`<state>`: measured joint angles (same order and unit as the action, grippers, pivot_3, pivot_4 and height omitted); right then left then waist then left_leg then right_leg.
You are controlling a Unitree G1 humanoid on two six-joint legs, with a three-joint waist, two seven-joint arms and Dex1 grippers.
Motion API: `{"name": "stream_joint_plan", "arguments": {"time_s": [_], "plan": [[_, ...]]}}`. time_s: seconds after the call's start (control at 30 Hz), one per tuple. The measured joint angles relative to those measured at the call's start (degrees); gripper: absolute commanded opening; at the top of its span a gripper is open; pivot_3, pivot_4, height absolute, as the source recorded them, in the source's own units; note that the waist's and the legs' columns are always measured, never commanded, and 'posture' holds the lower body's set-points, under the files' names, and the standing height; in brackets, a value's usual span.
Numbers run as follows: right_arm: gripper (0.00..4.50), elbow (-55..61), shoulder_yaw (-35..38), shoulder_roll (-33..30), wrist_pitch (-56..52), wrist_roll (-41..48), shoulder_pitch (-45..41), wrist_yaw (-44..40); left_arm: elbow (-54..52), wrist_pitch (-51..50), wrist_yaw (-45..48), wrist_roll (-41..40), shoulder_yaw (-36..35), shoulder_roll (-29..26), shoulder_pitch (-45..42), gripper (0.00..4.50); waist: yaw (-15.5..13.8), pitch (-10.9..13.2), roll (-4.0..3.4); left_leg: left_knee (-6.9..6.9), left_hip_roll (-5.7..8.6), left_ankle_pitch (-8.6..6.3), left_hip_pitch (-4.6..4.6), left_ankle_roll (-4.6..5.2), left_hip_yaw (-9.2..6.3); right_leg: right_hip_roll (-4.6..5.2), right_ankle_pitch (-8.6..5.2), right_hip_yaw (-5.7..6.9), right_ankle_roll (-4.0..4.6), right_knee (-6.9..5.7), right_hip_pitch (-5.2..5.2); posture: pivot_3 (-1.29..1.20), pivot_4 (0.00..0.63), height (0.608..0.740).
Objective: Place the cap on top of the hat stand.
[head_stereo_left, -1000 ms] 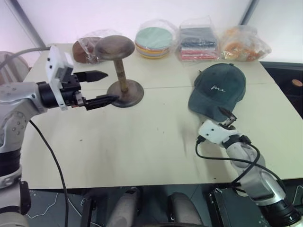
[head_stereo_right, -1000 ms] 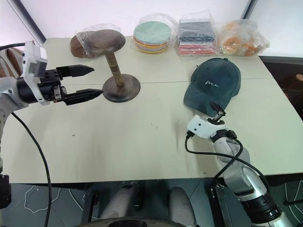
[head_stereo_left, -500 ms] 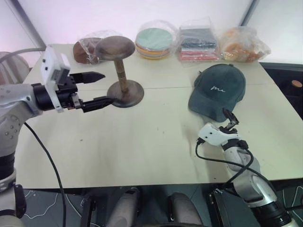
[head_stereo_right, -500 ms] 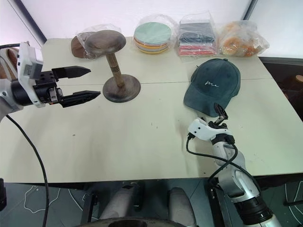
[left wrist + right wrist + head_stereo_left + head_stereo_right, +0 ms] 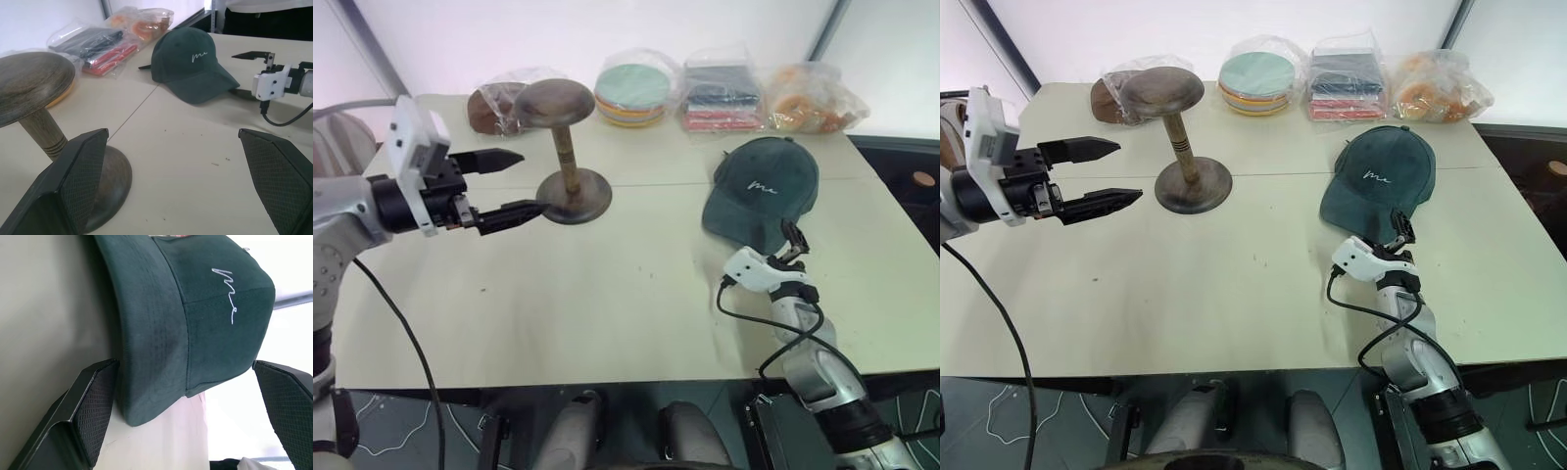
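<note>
one soft, light cap, centre right of the frame on the table; i'd pinch the stiff brim. right gripper spread wide, brim edge between its fingers, nothing held. left gripper spread by the hat stand, upper left.

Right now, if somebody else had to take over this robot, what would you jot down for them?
Left gripper: open, empty, beside the hat stand, not touching it.
Right gripper: open, at the brim of the cap, nothing gripped yet.
Cap lies flat on the table, right side; stand is upright, far left, its top bare.
Done: approach only.
Left: grip the brim, lift the cap, set it on the stand's top.
</note>
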<state>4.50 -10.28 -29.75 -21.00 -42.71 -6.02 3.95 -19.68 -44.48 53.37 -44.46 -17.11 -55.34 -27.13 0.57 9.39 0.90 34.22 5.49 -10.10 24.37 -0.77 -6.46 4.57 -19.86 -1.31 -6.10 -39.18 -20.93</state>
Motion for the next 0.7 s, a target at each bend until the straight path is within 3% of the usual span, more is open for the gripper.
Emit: {"name": "stream_joint_plan", "arguments": {"time_s": [0.23,0.33,0.57,0.7], "plan": [[4.45,-2.8,0.1,0.4,0.0,0.3,-1.8,1.6,-0.5,-0.1,-0.5,0.0,-0.2,-0.4,0.1,4.50,0.0,-0.1,0.09,0.00,0.00,0.00,0.00,0.00,0.00,0.00,0.00,0.00,0.00,0.00,0.01,0.00,0.150,0.740],[3.62,-4.1,0.2,0.8,0.1,0.8,-2.3,1.9,-0.6,-0.1,-0.7,0.0,-0.2,-0.4,0.1,4.50,0.0,-0.1,0.13,0.00,0.00,0.00,-0.01,0.00,0.00,0.00,0.00,0.00,0.00,0.00,0.00,0.00,0.150,0.740],[0.05,-5.8,1.4,1.2,0.8,1.4,-3.0,3.2,-0.7,0.0,-1.0,0.0,-0.2,-0.4,0.1,4.50,0.2,-0.1,0.23,-0.03,-0.01,0.00,-0.02,-0.01,0.00,-0.02,0.00,-0.02,0.00,0.00,-0.01,0.00,0.150,0.740],[0.05,-6.5,1.8,1.2,1.8,1.2,-3.3,4.8,-0.7,0.0,-1.1,0.0,-0.2,-0.4,0.1,4.50,0.2,-0.2,0.25,-0.04,-0.01,0.00,-0.05,-0.01,0.00,-0.02,0.00,-0.03,0.01,0.00,0.01,0.00,0.150,0.740]]}}
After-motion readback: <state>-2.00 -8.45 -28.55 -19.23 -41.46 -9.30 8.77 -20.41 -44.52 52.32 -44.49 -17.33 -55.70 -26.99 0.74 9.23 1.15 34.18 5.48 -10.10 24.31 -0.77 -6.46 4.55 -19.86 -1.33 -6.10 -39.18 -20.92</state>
